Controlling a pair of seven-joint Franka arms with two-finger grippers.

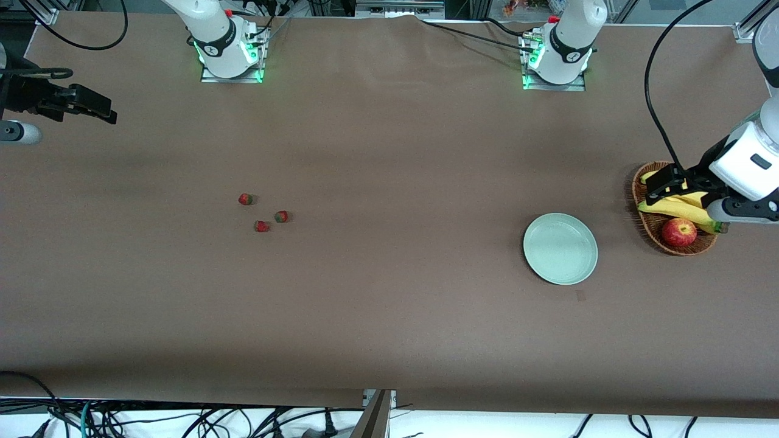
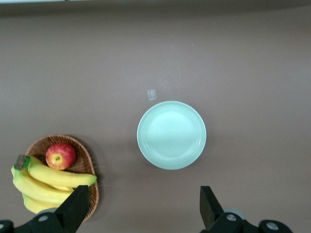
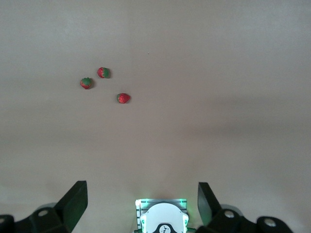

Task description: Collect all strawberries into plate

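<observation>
Three strawberries lie close together on the brown table toward the right arm's end: one (image 1: 245,199), a second (image 1: 281,216) and a third (image 1: 261,226). The right wrist view shows them too (image 3: 86,83), (image 3: 103,73), (image 3: 123,98). The pale green plate (image 1: 560,248) (image 2: 171,135) sits bare toward the left arm's end. My left gripper (image 1: 660,185) (image 2: 143,194) hangs open over the basket's edge beside the plate. My right gripper (image 1: 103,109) (image 3: 142,191) hangs open and holds nothing, over the table's right-arm end, well away from the berries.
A wicker basket (image 1: 645,228) (image 2: 87,160) with a red apple (image 1: 679,232) and bananas (image 1: 675,207) stands beside the plate at the left arm's end. A small pale tag (image 1: 580,295) lies near the plate. Both arm bases (image 1: 228,55) (image 1: 557,61) stand farthest from the front camera.
</observation>
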